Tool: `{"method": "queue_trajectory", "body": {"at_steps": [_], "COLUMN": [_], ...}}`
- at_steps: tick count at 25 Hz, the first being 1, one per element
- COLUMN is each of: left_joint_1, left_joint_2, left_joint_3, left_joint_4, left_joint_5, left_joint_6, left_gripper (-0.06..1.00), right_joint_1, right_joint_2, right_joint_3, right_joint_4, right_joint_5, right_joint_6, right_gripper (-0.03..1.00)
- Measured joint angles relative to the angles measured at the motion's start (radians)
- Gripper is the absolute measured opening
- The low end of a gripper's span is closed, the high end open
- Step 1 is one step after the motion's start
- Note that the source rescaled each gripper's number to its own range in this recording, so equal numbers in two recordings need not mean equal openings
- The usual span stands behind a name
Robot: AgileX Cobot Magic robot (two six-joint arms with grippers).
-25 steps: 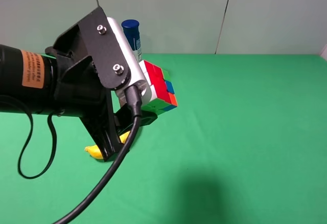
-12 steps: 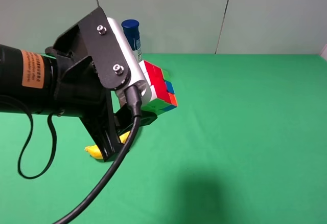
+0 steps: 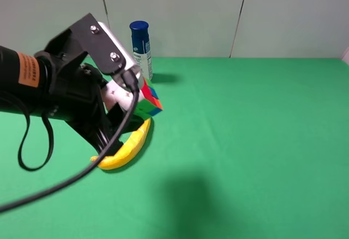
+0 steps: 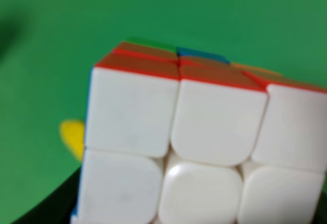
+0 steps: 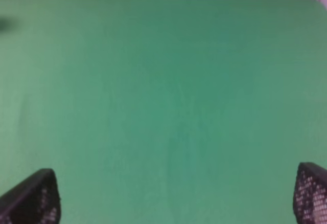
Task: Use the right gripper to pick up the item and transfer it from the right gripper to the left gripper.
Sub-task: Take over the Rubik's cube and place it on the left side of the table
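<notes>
The puzzle cube (image 3: pixel 151 99) is clamped in my left gripper (image 3: pixel 132 96), held in the air above the green table, over the far end of the banana. Only part of its white face and its red, blue, green and orange edge show past the black plated body with screws. In the left wrist view the cube (image 4: pixel 204 132) fills much of the frame, white face toward the camera. My right gripper is out of the exterior view. In the right wrist view it (image 5: pixel 171 196) is open and empty, with only its two black fingertips (image 5: pixel 30 201) showing over bare green cloth.
A yellow banana (image 3: pixel 128 147) lies on the green cloth (image 3: pixel 245 130) below the left gripper; its tip shows in the left wrist view (image 4: pixel 71 137). A blue-capped bottle (image 3: pixel 140 45) stands at the back by the wall. A loose black cable hangs from the left arm.
My left gripper has moved left and down with the cube in it, uncovering the bottle and most of the banana.
</notes>
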Motion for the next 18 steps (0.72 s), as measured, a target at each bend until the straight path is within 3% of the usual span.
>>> {"method": "queue_trajectory", "body": {"at_steps": [18], "left_joint_1": [0.48], "left_joint_2": [0.0], "left_joint_3": [0.0], "left_joint_4": [0.03], "left_joint_5": [0.079], "left_joint_6": [-0.002], "left_gripper": [0.0], "right_joint_1": [0.0], "right_joint_2": [0.0], "right_joint_3": [0.0], "right_joint_4": [0.0], "right_joint_5": [0.0], "right_joint_6": [0.0], "right_gripper": [1.0]}}
